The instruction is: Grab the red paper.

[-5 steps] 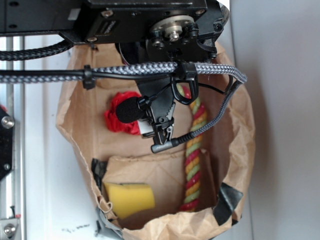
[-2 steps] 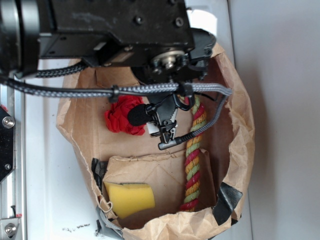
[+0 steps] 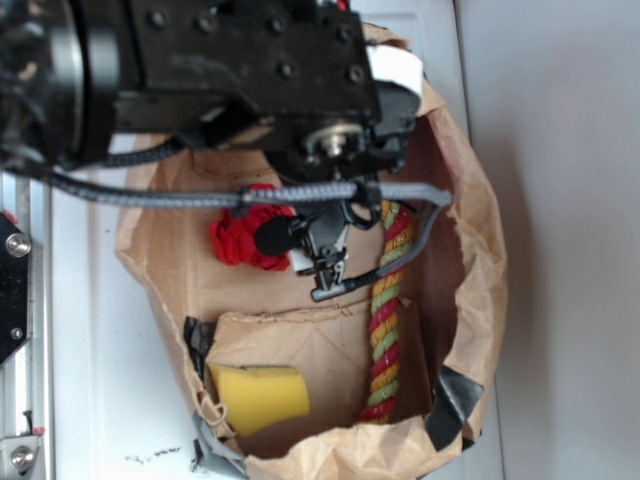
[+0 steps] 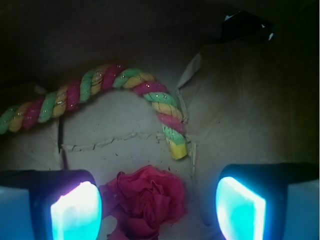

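Exterior view: the WidowX arm [image 3: 230, 70] reaches in from the upper left over an open brown paper bag [image 3: 480, 280] lying on a pale surface, its black wrist housing pointing down into the bag's mouth. A braided grey cable [image 3: 200, 195] runs across the bag beneath the housing. The red paper [image 3: 240, 238] lies on the bag floor near the upper left wall, partly covered by the arm's hardware. A red-yellow-green twisted rope [image 3: 385, 320] lies along the right side; a yellow sponge [image 3: 258, 395] lies at the lower left.

Wrist view: the gripper [image 4: 157, 205] hangs with its fingers [image 4: 75, 212] spread wide apart, holding nothing. The red paper [image 4: 145, 200] lies between them, nearer the finger on the left of the frame, with the rope [image 4: 100, 82] arcing beyond it.
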You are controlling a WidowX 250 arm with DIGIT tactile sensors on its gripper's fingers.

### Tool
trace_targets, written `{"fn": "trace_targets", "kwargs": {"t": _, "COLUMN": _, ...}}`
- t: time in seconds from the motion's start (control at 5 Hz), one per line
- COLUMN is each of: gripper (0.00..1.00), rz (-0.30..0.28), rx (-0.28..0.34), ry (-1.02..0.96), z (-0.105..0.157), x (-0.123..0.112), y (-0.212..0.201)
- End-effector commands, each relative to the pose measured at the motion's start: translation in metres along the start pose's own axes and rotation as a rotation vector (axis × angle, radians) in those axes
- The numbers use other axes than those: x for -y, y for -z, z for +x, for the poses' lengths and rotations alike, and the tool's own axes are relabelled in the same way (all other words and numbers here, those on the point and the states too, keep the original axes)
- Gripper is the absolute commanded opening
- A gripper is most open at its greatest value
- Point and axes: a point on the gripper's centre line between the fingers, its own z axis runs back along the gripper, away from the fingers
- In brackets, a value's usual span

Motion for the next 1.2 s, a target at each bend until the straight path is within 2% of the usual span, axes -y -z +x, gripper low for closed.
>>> {"fn": "trace_targets", "kwargs": {"t": 0.0, "gripper": 1.0, "rz": 0.01, "rx": 0.061, "ry": 0.092, "z": -0.004, "x": 0.007, "y": -0.002}}
{"fn": "trace_targets", "kwargs": {"t": 0.2, "gripper": 1.0, "rz": -0.001, "rx": 0.049, "ry": 0.115, "z": -0.012, "x": 0.012, "y": -0.003}}
{"fn": "trace_targets", "kwargs": {"t": 0.6, "gripper": 1.0, "rz": 0.021, "rx": 0.042, "ry": 0.101, "z": -0.005, "x": 0.01, "y": 0.008}}
{"fn": "trace_targets", "kwargs": {"t": 1.0, "gripper": 1.0, "rz": 0.037, "rx": 0.037, "ry": 0.124, "z": -0.006, "x": 0.018, "y": 0.026}}
